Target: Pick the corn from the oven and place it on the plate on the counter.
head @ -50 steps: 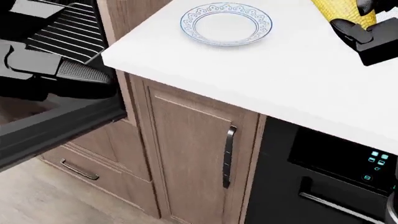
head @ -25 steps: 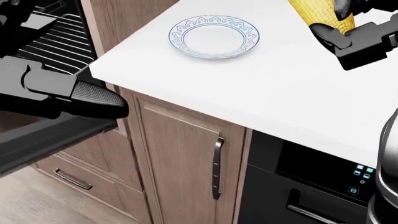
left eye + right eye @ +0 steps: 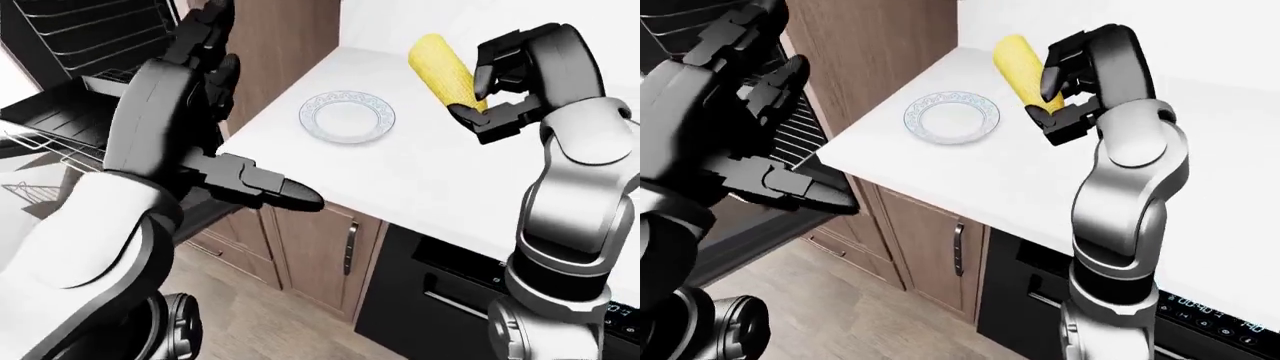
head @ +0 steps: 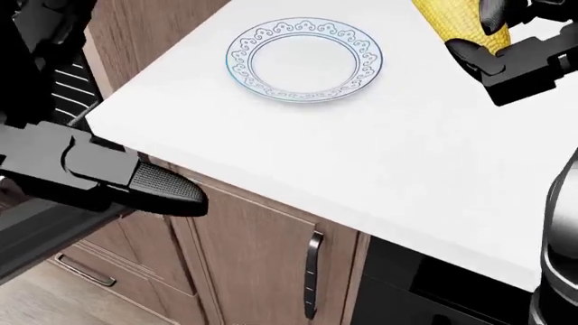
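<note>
One corn clamped in right robot hand | one plate | left robot hand spread

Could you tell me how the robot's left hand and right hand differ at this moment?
The right hand has its fingers closed round the yellow corn; the left hand holds nothing, its fingers spread open. The right hand is raised over the white counter, to the right of the plate in the left-eye view; the left hand is beside the open oven. Both are dark, three-fingered hands.
</note>
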Controlling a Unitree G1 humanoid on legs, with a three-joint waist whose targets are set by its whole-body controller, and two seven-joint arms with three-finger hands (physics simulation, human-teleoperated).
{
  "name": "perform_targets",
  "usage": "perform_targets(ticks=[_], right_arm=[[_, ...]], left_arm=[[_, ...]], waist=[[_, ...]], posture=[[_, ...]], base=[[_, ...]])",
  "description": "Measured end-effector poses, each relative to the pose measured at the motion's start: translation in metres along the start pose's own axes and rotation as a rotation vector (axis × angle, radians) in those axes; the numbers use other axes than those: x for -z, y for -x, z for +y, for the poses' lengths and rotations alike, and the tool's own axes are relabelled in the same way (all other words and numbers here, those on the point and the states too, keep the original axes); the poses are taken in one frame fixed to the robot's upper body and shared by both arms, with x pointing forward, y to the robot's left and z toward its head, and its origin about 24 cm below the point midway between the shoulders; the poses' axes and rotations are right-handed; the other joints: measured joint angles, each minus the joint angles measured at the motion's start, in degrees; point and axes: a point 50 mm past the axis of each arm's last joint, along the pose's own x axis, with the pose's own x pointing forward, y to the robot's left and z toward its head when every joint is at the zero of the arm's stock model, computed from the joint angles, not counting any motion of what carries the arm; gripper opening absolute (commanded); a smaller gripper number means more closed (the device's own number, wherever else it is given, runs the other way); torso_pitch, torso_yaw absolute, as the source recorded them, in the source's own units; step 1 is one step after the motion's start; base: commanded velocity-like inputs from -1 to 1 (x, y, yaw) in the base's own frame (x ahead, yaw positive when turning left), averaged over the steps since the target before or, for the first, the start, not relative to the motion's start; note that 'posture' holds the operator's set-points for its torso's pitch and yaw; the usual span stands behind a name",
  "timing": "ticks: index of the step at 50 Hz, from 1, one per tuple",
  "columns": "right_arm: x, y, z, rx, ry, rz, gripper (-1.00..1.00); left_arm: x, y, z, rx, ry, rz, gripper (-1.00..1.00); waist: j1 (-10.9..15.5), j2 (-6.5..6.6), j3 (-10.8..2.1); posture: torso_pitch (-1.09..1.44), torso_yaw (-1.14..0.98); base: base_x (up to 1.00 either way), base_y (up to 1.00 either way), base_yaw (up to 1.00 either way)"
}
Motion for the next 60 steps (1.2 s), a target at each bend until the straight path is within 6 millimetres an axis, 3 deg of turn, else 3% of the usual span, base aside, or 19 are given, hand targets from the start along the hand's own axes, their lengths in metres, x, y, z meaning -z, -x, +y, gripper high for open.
perform_targets(ticks=[3,6,13,22,26,30,32,34,36,43,60], right_arm=[[0.005,-0.002,0.004,-0.018,-0.008,0.029,-1.00],[-0.001,0.000,0.006,-0.024,-0.008,0.003,-1.00],[-0.007,0.004,0.012,-0.045,-0.001,-0.039,-1.00],[-0.008,0.006,0.014,-0.060,-0.002,-0.044,-1.00],[-0.005,0.006,0.008,-0.028,-0.002,-0.030,-1.00],[0.000,0.005,0.007,-0.015,-0.005,-0.004,-1.00],[-0.006,0.006,0.007,-0.015,-0.002,-0.028,-1.00],[-0.009,0.006,0.009,-0.024,0.001,-0.045,-1.00],[-0.007,0.006,0.015,-0.045,0.001,-0.040,-1.00],[-0.004,-0.001,0.031,-0.101,-0.003,-0.019,-1.00],[-0.004,-0.025,0.058,-0.135,0.053,0.031,-1.00]], left_arm=[[0.004,0.005,-0.006,0.035,-0.019,0.001,1.00],[0.007,0.006,-0.011,0.059,-0.028,0.005,1.00],[0.012,0.005,-0.012,0.060,-0.033,0.023,1.00],[0.010,0.004,-0.015,0.057,-0.033,0.007,1.00],[0.011,0.003,-0.020,0.083,-0.033,0.010,1.00],[0.011,0.003,-0.020,0.094,-0.035,0.008,1.00],[0.009,0.003,-0.016,0.073,-0.032,-0.002,1.00],[0.008,0.002,-0.014,0.061,-0.031,0.001,1.00],[0.010,0.002,-0.014,0.057,-0.031,0.012,1.00],[0.012,0.000,-0.015,0.060,-0.028,0.025,1.00],[0.008,-0.001,-0.023,0.084,-0.031,0.003,1.00]], waist=[[-0.25,0.50,0.92],[-0.47,2.63,0.55],[-0.26,0.77,-0.84],[0.58,0.50,-2.53],[-0.05,1.12,-2.28],[-0.03,-0.56,-1.58],[-0.32,-0.04,-0.61],[-0.68,1.57,-0.42],[-0.75,1.04,-0.20],[-0.27,0.12,-0.65],[-0.29,0.46,-0.92]], posture=[[0.00,0.00],[0.00,0.00],[0.00,0.00],[0.00,0.00],[0.00,0.00],[0.00,0.00],[0.00,0.00],[0.00,0.00],[0.00,0.00],[0.00,0.00],[0.00,0.00]], base=[[0.03,0.00,0.00],[0.03,0.00,0.00],[0.03,0.00,0.00],[0.10,0.00,0.00],[0.10,0.00,0.00],[0.05,0.00,0.00],[0.00,0.00,0.00],[0.00,0.00,0.00],[0.00,0.00,0.00],[0.00,0.00,0.00],[0.00,0.00,0.00]])
